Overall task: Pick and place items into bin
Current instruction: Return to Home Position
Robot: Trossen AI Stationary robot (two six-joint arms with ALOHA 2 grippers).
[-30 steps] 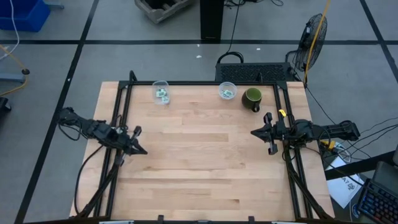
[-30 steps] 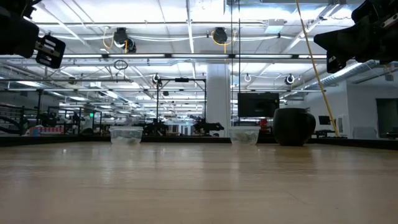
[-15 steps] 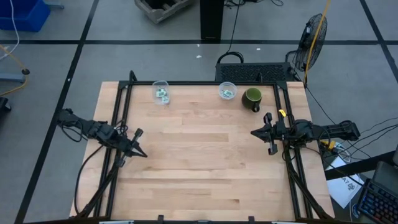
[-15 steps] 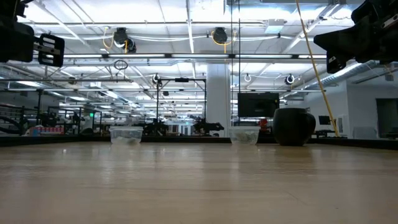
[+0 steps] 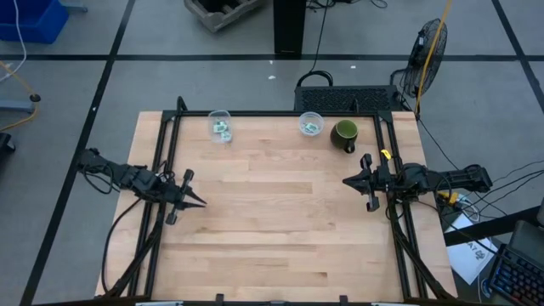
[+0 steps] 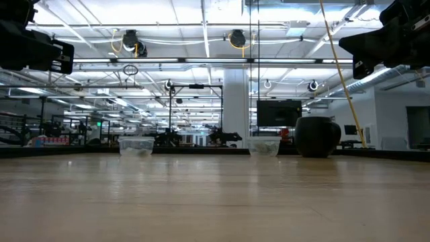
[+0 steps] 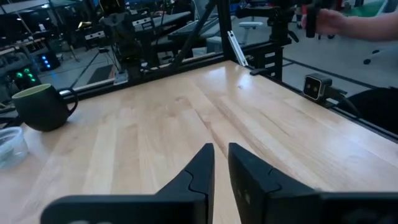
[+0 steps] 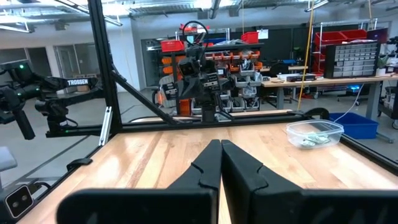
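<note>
Table (image 5: 280,212): pale wood planks, smooth, satin sheen under the ceiling lights. Frame (image 5: 255,113) round it: black metal, matt. Left bin (image 5: 220,125) and right bin (image 5: 311,124): clear thin plastic, glossy. Packets (image 5: 223,130) inside: papery, matt. Mug (image 5: 344,133): dark green glaze, glossy.

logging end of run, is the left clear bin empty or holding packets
Holding packets: the left bin shows pale green packets inside it in the high view.

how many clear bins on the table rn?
2. The left clear bin sits at the far edge of the table, toward the left arm's side. The right clear bin is also at the far edge, beside the green mug. None looks hidden.
</note>
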